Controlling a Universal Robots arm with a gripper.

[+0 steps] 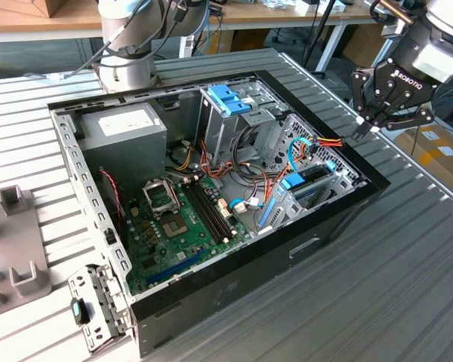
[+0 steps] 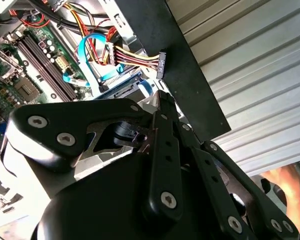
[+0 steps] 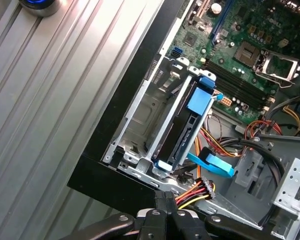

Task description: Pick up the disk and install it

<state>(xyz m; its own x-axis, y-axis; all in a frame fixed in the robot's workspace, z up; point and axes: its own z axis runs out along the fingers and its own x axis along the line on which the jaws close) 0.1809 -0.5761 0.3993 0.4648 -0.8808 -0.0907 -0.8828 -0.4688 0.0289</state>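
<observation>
Gripper [image 1: 366,124] hangs above the case's rim, fingers together, holding nothing.
I see the disk [image 3: 182,131] standing on edge in its bay just inside that rim, long axis across it, below the fingertips.

White lettering runs across the black body of the gripper [image 1: 366,127] in the exterior view.

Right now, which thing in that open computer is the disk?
Find the open computer case on the ribbed table. In its corner nearest the gripper, the disk sits in a metal bay. It is a dark slab framed in bright blue, unlike the thin blue cables nearby.
</observation>
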